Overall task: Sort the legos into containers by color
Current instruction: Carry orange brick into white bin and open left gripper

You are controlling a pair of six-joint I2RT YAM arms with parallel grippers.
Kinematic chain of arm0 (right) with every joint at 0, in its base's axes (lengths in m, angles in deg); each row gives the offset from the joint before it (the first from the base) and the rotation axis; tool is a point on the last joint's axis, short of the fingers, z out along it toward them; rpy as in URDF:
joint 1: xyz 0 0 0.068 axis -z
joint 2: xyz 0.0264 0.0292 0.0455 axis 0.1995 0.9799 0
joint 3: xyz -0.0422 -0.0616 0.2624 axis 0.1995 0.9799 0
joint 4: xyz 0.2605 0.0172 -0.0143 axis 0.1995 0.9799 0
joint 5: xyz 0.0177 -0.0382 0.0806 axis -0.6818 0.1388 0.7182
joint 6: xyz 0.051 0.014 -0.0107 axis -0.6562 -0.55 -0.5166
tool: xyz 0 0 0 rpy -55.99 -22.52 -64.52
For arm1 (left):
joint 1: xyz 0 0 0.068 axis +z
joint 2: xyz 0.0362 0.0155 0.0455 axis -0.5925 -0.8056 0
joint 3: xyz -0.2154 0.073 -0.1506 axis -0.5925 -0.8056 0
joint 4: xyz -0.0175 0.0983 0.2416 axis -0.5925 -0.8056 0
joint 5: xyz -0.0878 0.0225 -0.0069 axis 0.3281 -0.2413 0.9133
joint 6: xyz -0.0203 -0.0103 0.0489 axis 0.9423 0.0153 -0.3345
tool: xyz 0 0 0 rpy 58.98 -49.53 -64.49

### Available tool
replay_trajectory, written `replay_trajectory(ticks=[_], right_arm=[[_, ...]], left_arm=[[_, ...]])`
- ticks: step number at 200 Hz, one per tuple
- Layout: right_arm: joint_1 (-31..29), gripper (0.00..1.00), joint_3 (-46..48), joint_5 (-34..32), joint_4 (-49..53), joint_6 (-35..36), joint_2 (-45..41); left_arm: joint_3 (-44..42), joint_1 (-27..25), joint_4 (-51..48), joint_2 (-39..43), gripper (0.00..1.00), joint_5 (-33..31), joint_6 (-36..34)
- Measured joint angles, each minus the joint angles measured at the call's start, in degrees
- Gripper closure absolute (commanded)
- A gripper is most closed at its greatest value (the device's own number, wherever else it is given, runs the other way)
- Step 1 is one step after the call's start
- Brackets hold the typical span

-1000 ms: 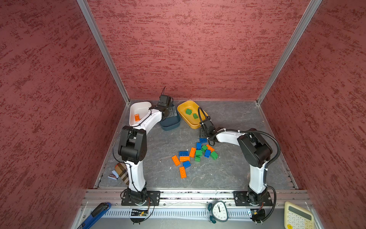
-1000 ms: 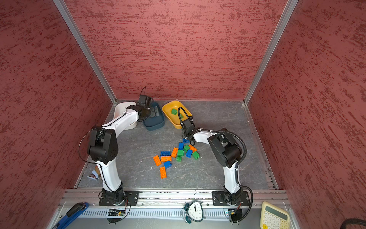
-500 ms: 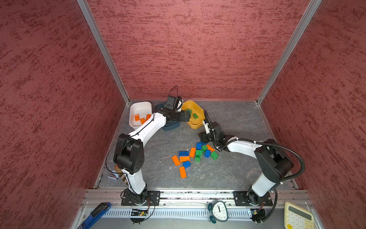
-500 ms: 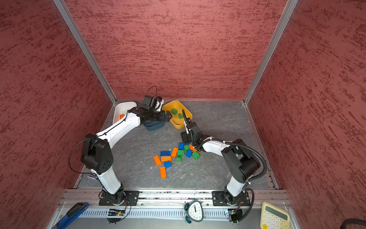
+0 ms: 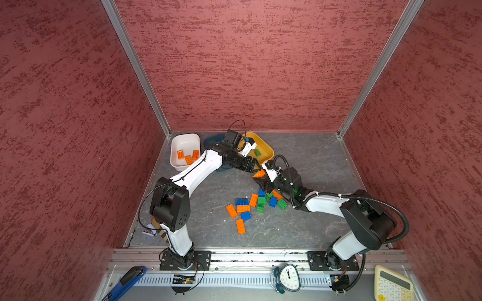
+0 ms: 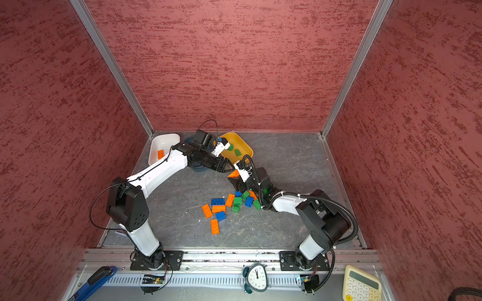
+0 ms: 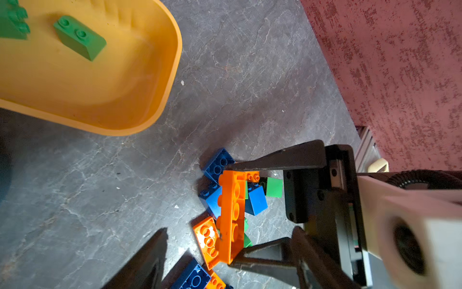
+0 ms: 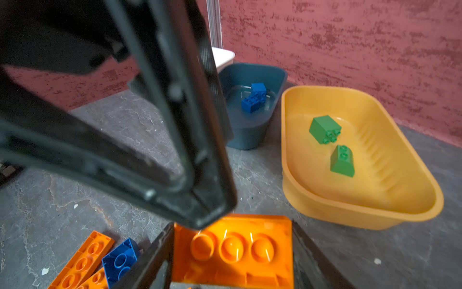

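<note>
My right gripper [image 8: 232, 224] is shut on an oblong orange lego [image 8: 232, 250], held hollow side up above the floor [image 5: 259, 173]. My left gripper [image 7: 230, 229] meets it from the left, open, its fingertips on either side of the brick, not yet touching it. In both top views the two grippers [image 5: 251, 168] [image 6: 238, 179] sit tip to tip in front of the yellow tub [image 5: 266, 151]. That tub holds two green legos [image 8: 325, 128]. The teal tub [image 8: 250, 130] holds blue ones [image 8: 255, 97]. Three orange legos lie in the white tub [image 5: 182, 140]. Several loose legos [image 5: 250, 206] lie mixed on the floor.
Red walls close in the back and both sides. Across the front runs a metal rail [image 5: 247, 256] with an alarm clock [image 5: 287, 277], a calculator [image 5: 391, 284] and a blue-handled tool [image 5: 125, 281]. A patterned scrap [image 5: 156, 229] lies by the left arm's base.
My left arm swung from over the teal tub rightward and up to the right gripper. My right gripper rose from the pile with the orange lego in it.
</note>
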Motion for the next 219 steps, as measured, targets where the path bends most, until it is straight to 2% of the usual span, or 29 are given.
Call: replay_trajectory(ticks=[31,47,68,89,101,119,123,125,128,162,196,219], right_arm=[[-0.7,0.53,0.8,0.5,-6.1,1.4,-0.3],[-1.2,0.54,0.9,1.1,-7.4,2.1,-0.3],[-1.6,0.54,0.9,1.3,-7.7,2.3,-0.1],[-1.8,0.52,1.0,1.5,-8.9,2.2,0.1],[-1.8,0.44,1.0,1.5,-9.4,2.2,0.2],[-1.8,0.25,0.9,1.1,-9.5,1.3,0.3],[-1.8,0.07,0.9,1.0,-9.4,1.0,0.4],[-1.8,0.03,0.9,0.9,-9.2,0.3,0.4],[-1.8,0.01,0.9,0.6,-9.0,0.4,0.4],[-1.8,0.01,0.4,-3.6,-7.4,-4.3,0.3],[-1.9,0.01,0.4,-13.4,-5.0,-10.5,-1.2],[-1.9,0.01,0.4,-20.3,-1.7,-12.9,-3.7]], left_arm=[[0.0,-0.5,-1.8,-1.4,0.44,1.1,-0.6],[0.1,-0.8,-2.0,-2.8,0.6,2.3,-0.7],[0.2,-1.2,-1.8,-3.8,0.75,4.2,-0.6],[0.2,-1.5,-0.7,-3.8,0.83,5.0,0.4],[0.2,-1.3,0.0,-3.8,0.87,5.1,1.2],[-0.6,-0.9,0.9,-3.5,0.95,5.0,2.1],[-0.9,-0.9,0.9,-3.4,0.96,4.7,2.3],[-1.0,-0.9,1.0,-3.3,0.97,4.4,2.6],[-1.2,-0.9,1.2,-3.2,0.98,3.7,2.7],[-1.7,2.6,1.7,-3.0,1.0,-5.7,4.7],[-2.8,7.7,2.1,-0.3,1.0,-18.6,8.3],[-3.8,13.4,2.7,2.6,1.0,-26.9,11.2]])
